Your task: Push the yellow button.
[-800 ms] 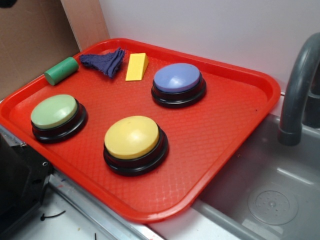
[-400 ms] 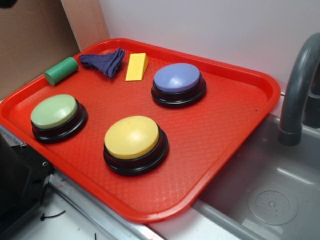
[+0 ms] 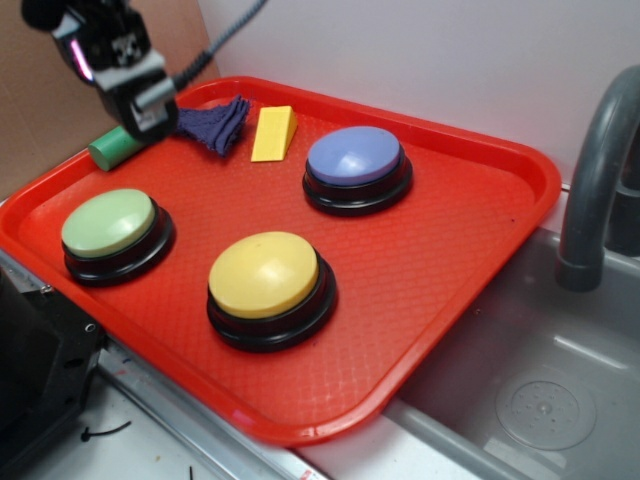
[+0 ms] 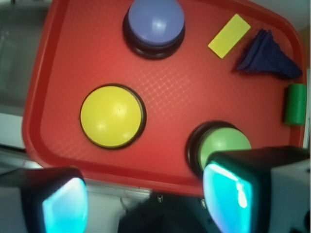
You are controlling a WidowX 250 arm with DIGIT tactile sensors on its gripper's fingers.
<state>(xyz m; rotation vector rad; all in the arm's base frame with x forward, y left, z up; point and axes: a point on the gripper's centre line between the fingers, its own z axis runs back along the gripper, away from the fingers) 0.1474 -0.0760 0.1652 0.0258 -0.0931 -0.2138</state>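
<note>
The yellow button (image 3: 265, 274) sat at the near middle of the red tray (image 3: 470, 250), well apart from the end effector (image 3: 150, 110), which hung released and empty above the tray's far left corner by the green cylinder (image 3: 112, 148), its fingertips hard to make out.

The gripper (image 3: 150, 110) hides part of the green cylinder (image 3: 108, 148). One finger (image 4: 233, 187) covers some of the green button (image 4: 224, 142). The tap (image 3: 600, 180) is cut off.
</note>
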